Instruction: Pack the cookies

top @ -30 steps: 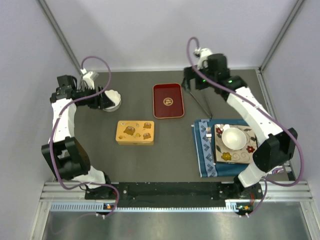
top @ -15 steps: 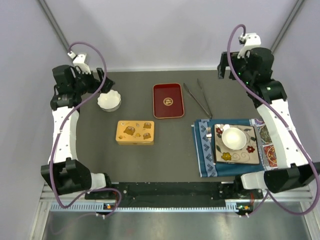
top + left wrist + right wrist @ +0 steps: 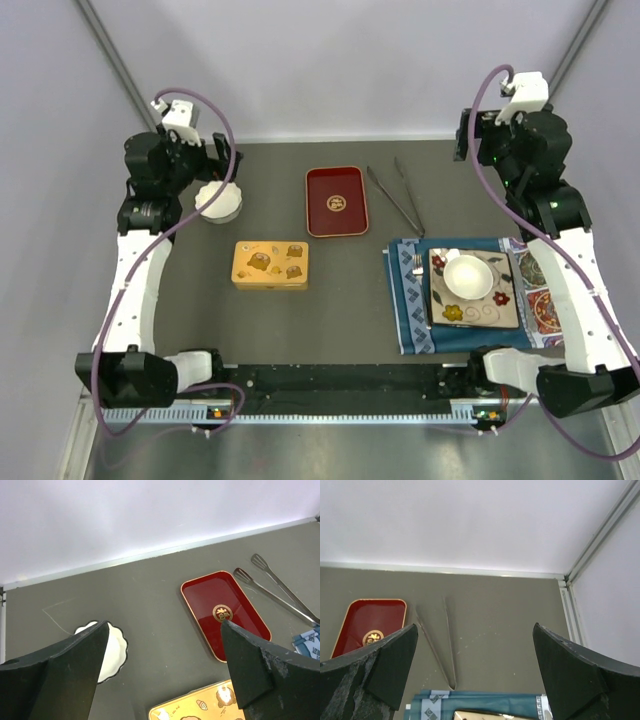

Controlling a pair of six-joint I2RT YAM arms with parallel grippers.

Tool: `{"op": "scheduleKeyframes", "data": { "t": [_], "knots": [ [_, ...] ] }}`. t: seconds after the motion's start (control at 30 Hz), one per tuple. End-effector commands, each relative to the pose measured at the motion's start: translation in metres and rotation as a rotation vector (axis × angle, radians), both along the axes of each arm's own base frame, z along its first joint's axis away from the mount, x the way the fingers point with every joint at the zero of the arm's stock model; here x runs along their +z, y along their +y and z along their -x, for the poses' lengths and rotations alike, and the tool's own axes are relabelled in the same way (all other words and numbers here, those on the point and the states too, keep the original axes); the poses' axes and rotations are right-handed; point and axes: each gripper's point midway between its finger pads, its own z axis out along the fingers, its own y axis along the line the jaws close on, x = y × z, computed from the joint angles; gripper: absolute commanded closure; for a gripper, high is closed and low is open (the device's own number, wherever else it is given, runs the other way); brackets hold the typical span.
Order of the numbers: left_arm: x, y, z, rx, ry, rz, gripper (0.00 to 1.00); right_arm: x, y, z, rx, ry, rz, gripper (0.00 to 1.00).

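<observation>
No cookies show in any view. A yellow tin [image 3: 270,264] printed with cookie pictures lies shut at the centre left, its edge also visible as the yellow tin [image 3: 200,707] in the left wrist view. My left gripper [image 3: 218,165] [image 3: 165,625] hangs open and empty, raised above the white fluted dish [image 3: 219,202] [image 3: 114,647]. At the back right my right gripper [image 3: 468,135] [image 3: 475,627] is held high, open and empty, over the bare table beyond the metal tongs [image 3: 398,198] [image 3: 445,645].
A red lacquer tray [image 3: 336,201] [image 3: 225,612] [image 3: 367,625] lies at the back centre. A blue cloth [image 3: 410,300] [image 3: 485,702] at the right carries a patterned square plate [image 3: 480,310], a white bowl [image 3: 467,277] and a fork [image 3: 415,264]. Walls close in on three sides.
My left gripper opened wider and rose. The right arm lifted away from the tongs and swung up to the back right.
</observation>
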Motion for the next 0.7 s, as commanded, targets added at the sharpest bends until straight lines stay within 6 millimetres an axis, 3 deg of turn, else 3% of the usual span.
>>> {"op": "scheduleKeyframes", "data": {
  "t": [0.0,0.67],
  "knots": [
    [0.02,0.007,-0.001,0.064,-0.118,-0.02,0.01,0.015,-0.009,0.004,-0.032,-0.068,0.008,0.01],
    [0.026,0.003,0.004,0.102,-0.181,-0.028,0.01,0.016,-0.004,0.004,-0.006,-0.083,0.0,0.01]
  ]
}}
